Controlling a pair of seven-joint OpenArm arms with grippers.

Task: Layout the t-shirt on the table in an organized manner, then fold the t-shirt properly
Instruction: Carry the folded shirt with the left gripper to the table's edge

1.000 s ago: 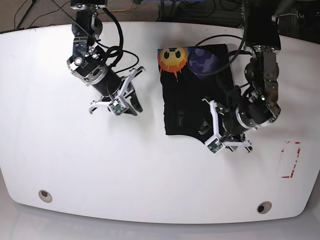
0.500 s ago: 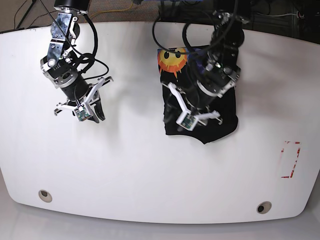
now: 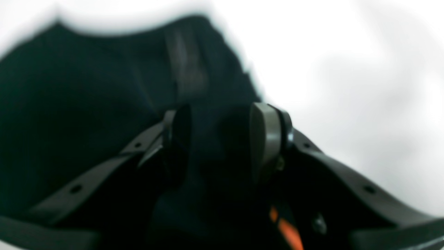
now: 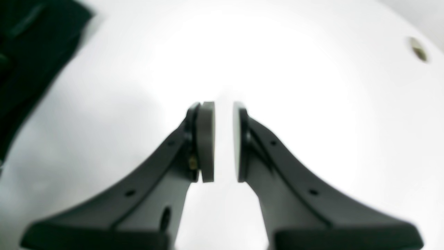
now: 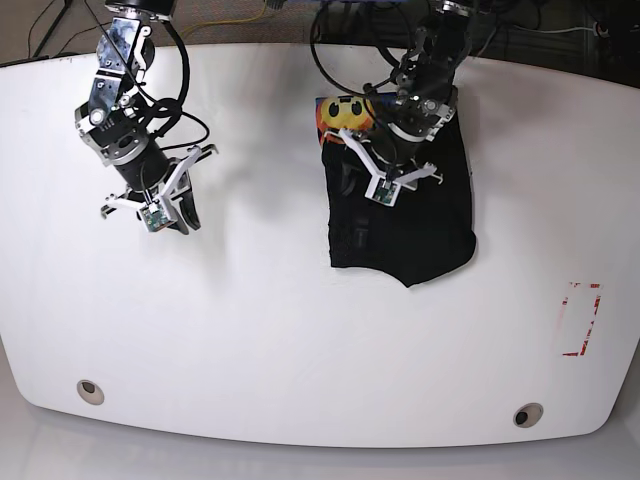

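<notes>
The black t-shirt (image 5: pixel 425 225) lies as a folded rectangle on the white table (image 5: pixel 250 330), right of centre, its orange face graphic (image 5: pixel 345 118) at the top left. The purple patch is hidden under the arm. My left gripper (image 5: pixel 352 185) is over the shirt's upper left part. In the blurred left wrist view its pads are apart above the dark cloth (image 3: pixel 86 104), with none between them. My right gripper (image 5: pixel 185 215) is over bare table far to the left. In the right wrist view its jaws (image 4: pixel 223 139) are nearly together with nothing between them. The shirt's edge (image 4: pixel 27 52) shows at the upper left.
Two small round holes (image 5: pixel 90 390) (image 5: pixel 527 414) sit near the table's front edge; one also shows in the right wrist view (image 4: pixel 418 48). A red rectangular marking (image 5: pixel 580 320) is at the front right. Cables and a dark floor lie behind the table's back edge.
My left gripper has moved from the shirt's lower right corner across the cloth to its upper left part. My right arm has swung further left, away from the shirt.
</notes>
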